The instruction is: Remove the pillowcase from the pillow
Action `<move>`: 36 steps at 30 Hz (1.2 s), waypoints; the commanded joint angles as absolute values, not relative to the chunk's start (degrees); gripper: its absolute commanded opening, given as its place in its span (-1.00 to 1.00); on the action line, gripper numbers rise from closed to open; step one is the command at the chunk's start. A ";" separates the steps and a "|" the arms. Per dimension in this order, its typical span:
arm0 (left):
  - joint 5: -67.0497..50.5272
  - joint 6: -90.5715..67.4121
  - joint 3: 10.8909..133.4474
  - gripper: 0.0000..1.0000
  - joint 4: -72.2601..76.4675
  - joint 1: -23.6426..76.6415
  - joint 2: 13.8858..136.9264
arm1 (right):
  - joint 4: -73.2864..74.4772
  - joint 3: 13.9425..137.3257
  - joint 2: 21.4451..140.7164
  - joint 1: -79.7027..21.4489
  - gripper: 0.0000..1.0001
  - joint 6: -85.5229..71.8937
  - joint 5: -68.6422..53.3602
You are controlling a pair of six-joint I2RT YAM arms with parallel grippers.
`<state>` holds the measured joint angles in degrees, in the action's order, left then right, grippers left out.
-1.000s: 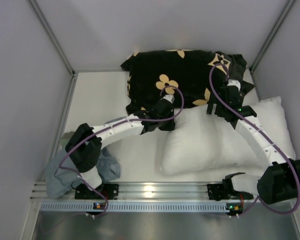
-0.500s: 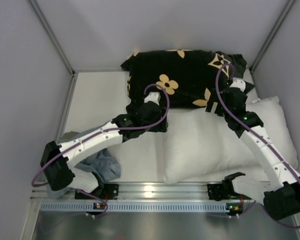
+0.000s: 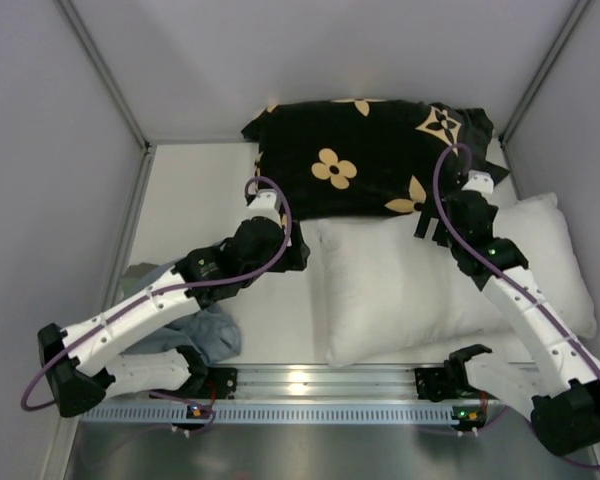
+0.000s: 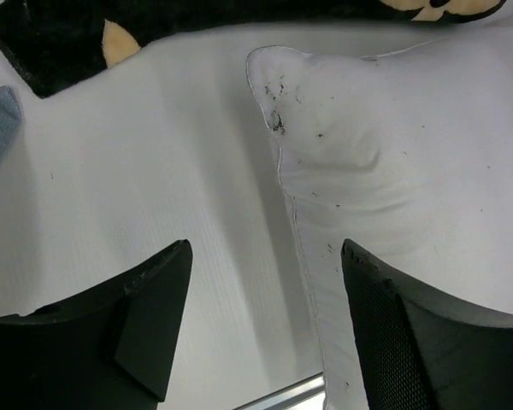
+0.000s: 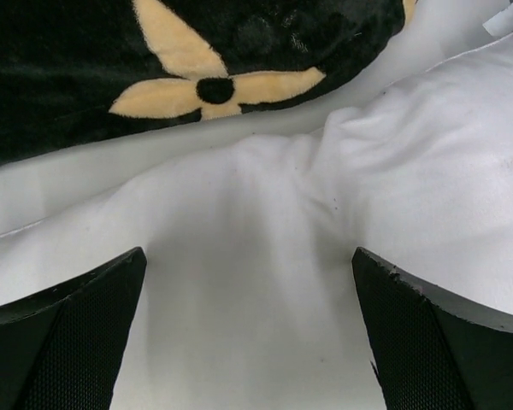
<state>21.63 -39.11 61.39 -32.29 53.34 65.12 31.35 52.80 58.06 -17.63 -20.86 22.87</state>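
1. Left gripper [image 4: 267, 256]: jaws apart, nothing between them. It hangs over the worktop [image 4: 137, 196] just beside the pillow's [image 4: 393, 154] left edge.
2. Right gripper [image 5: 248, 256]: jaws wide apart, empty, over the pillow's far edge.
3. Pillowcase [image 3: 205, 335]: off the pillow, spread out at the back.
4. Pillow is bare white; the right arm covers part of it.
5. Black pillowcase [image 3: 360, 160] lies at the back, touching the pillow's far edge.
6. Walls are close on the left, back and right; room to move is far-left.
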 commanded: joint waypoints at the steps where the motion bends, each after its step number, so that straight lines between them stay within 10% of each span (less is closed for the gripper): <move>1: 23.38 -40.17 59.15 0.49 -32.96 53.61 59.69 | 29.27 51.60 53.27 -18.28 0.99 -21.53 20.84; 36: 14.77 -50.97 44.12 0.98 -38.06 53.61 27.95 | 37.88 38.85 39.20 -18.28 0.99 -36.56 2.27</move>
